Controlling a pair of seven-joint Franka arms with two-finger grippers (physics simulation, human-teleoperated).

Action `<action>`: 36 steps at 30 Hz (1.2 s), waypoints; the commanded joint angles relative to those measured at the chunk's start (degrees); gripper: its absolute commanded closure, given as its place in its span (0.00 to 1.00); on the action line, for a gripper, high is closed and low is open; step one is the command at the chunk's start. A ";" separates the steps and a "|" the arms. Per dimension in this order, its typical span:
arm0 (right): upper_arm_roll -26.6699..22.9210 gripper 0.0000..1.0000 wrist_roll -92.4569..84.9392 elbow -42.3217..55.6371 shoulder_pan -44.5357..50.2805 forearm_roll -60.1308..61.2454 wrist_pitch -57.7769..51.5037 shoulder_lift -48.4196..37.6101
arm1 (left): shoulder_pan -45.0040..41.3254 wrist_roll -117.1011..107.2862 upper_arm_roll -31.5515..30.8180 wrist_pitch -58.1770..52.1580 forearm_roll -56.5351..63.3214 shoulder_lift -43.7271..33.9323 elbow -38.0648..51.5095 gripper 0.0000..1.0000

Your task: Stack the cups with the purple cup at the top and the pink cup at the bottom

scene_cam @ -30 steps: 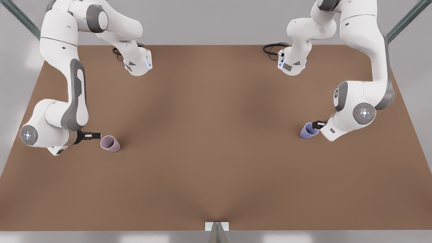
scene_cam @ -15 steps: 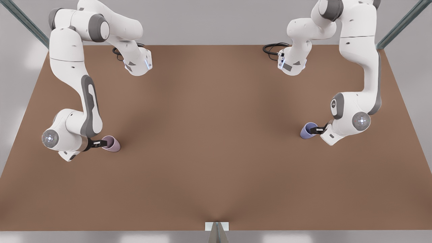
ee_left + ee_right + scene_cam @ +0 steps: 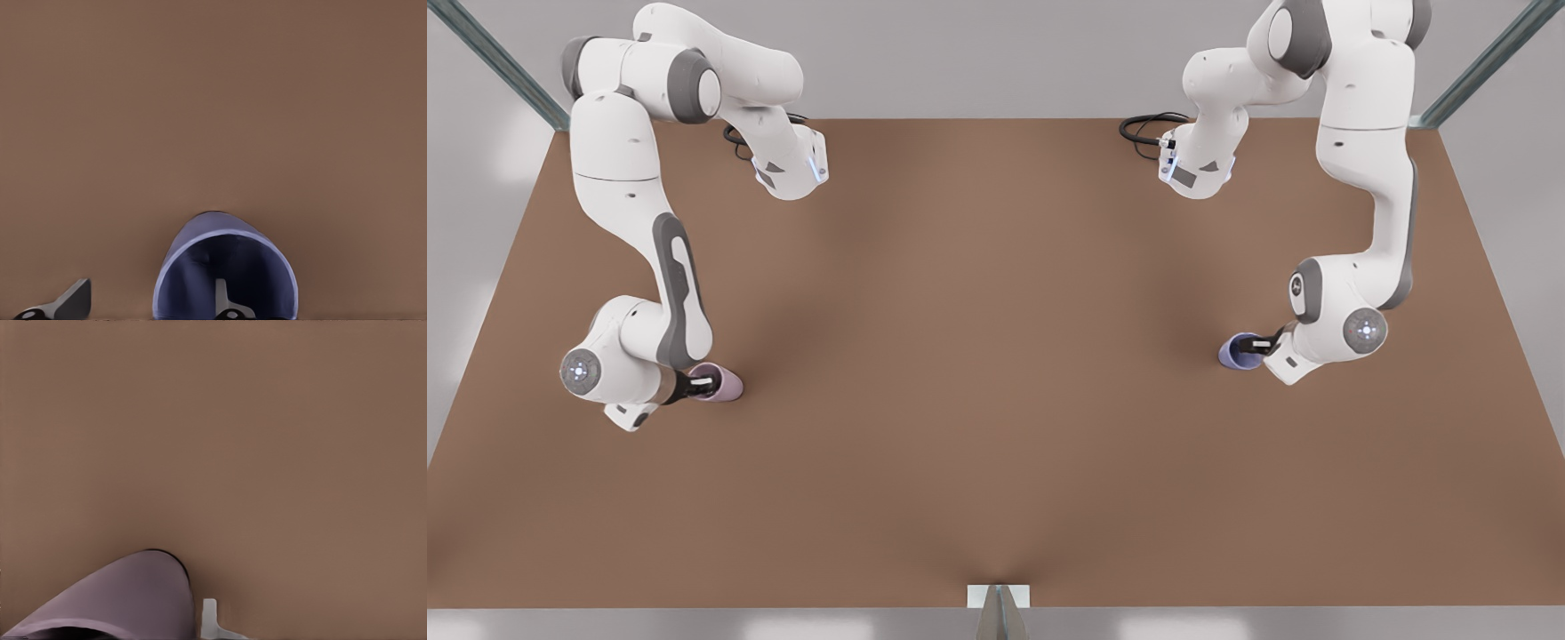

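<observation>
Nearest you, on the front view's left, the right gripper [image 3: 704, 384] is down at the pink cup [image 3: 725, 384], right at its rim. Whether it's clamped yet, you can't tell from here. In the right wrist view the pink cup's [image 3: 133, 593] outer wall looms close and little of its inside shows.

A bit farther back, on the front view's right, the left gripper [image 3: 1258, 345] is at the purple cup [image 3: 1234, 351]. It's spread wide: in the left wrist view one of its fingers [image 3: 222, 297] is down inside the purple cup [image 3: 200, 247] and the other is well outside, so the wall sits between them, not pinched. Nothing in that cup but the finger.

Both cups stand on the table [image 3: 996, 427], well apart. So you're in the grasp step on both sides, I'd say, with no stacking begun. Next call: close on each rim, then bring purple over and lower it squarely into pink. Rim pinches are thin, so watch for tipping.
</observation>
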 commanded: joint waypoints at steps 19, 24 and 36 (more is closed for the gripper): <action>13.27 0.79 45.30 10.06 23.04 0.93 -0.38 -5.01 | -0.09 0.73 0.00 -4.82 -3.08 -1.65 2.61 0.79; 12.83 0.79 79.49 50.22 42.81 1.11 -0.03 22.23 | -0.44 -1.38 -2.90 -17.74 -2.20 -3.85 13.85 0.79; 4.48 0.15 81.70 50.68 50.64 1.02 -4.43 27.69 | -12.48 -34.33 -13.44 -31.37 -5.62 -3.50 29.94 0.79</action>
